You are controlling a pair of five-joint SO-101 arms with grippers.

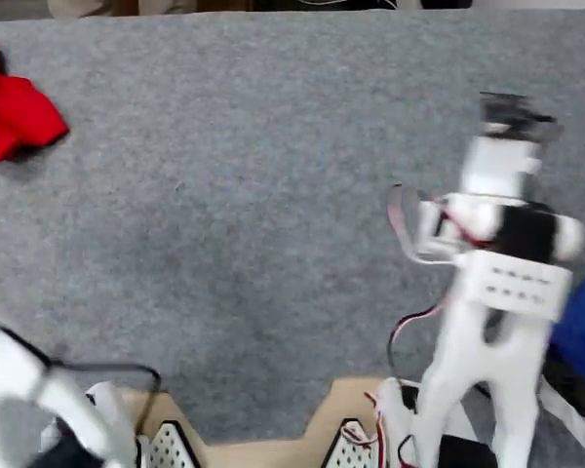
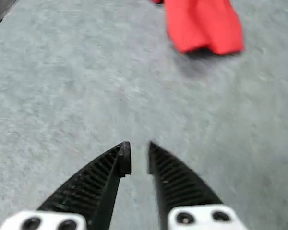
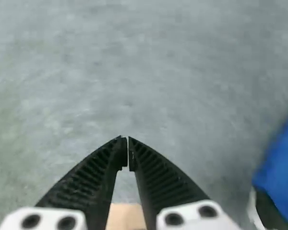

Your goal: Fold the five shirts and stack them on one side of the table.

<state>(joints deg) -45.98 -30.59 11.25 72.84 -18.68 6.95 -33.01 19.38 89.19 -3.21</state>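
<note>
Left wrist view: left tool (image 2: 138,160) barely parted, empty, red shirt (image 2: 204,26) ahead, at the far-left edge of the table (image 1: 273,195). Right tool (image 3: 124,153) pressed together, blue shirt (image 3: 278,167) beside it. Best bet: spread wide, pinch one hem, drag it flat.

The red shirt (image 1: 15,117) ran off the high view's left edge; in the left wrist view its upper part was cut away and its folds were a blur. The blue cloth (image 1: 580,327) was cut by the right edge and partly hidden behind the right arm (image 1: 497,292), so its shape could not be told. The left arm (image 1: 24,385) was cropped at the lower corner.
</note>
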